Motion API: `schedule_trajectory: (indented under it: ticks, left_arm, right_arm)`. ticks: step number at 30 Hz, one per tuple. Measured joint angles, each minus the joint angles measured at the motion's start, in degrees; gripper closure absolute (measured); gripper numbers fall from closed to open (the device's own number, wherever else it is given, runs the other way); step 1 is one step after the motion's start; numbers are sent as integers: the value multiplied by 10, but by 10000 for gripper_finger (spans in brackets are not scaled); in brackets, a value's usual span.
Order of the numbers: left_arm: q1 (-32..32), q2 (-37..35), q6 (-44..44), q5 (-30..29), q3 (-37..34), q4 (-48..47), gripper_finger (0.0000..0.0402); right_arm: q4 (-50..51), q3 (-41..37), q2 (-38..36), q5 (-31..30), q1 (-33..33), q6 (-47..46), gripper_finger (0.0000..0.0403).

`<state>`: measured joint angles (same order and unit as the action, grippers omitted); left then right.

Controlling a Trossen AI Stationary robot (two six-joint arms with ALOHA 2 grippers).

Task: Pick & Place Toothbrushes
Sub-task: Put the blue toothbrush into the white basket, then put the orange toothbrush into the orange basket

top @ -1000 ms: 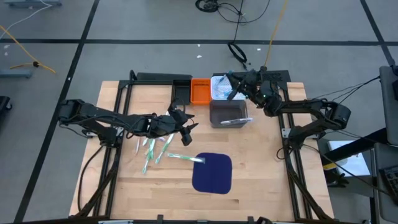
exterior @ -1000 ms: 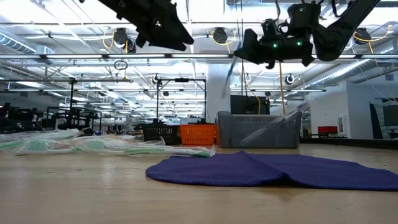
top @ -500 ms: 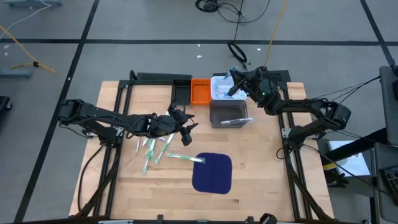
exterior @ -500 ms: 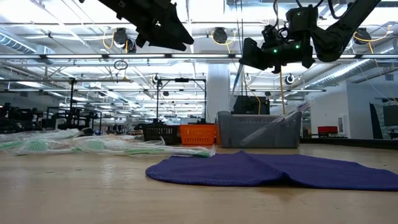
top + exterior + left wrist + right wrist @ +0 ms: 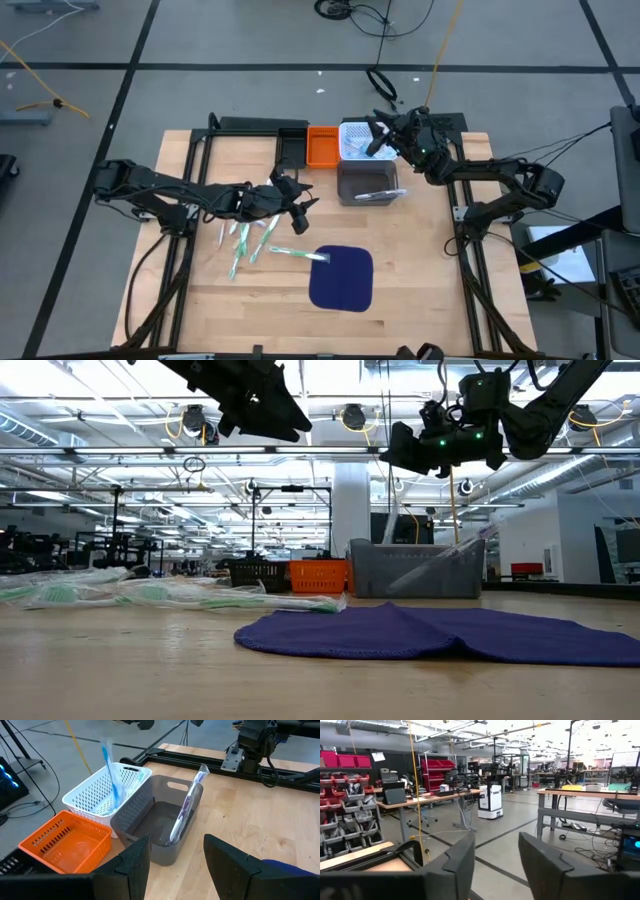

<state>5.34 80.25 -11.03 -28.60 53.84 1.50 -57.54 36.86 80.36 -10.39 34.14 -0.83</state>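
Note:
Several wrapped toothbrushes [image 5: 245, 238] lie loose on the wooden table, one [image 5: 298, 254] beside the dark blue mat [image 5: 341, 277]. My left gripper [image 5: 300, 205] hangs open above the table, just right of that pile, with nothing between its fingers [image 5: 176, 855]. My right gripper [image 5: 372, 140] is open over the white basket [image 5: 352, 140], and its wrist view shows nothing between its fingers [image 5: 495, 855]. A blue toothbrush [image 5: 111, 775] shows blurred and nearly upright in the white basket, free of both grippers. Another wrapped toothbrush [image 5: 187, 805] leans against the grey bin's [image 5: 368, 182] wall.
An orange basket [image 5: 322, 146] and a black bin [image 5: 293, 146] stand left of the white basket along the far edge. Black frame rails [image 5: 190, 200] run along both table sides. Bare wood lies near the front edge [image 5: 250, 310].
My right gripper has shifted a little toward the table's far left, over the white basket, and has opened. The blue toothbrush that hung from it has dropped into the white basket.

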Motion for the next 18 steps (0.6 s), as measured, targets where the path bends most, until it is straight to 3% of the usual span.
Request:
schedule_trajectory:
  ticks: [10, 18]
  left_arm:
    - [0, 0, -1, 0, 0, -5, 215]
    - [0, 0, -79, 0, 0, -127, 215]
  right_arm:
    - [29, 0, 0, 1, -10, 0, 209]
    - [64, 0, 0, 20, -53, 0, 215]
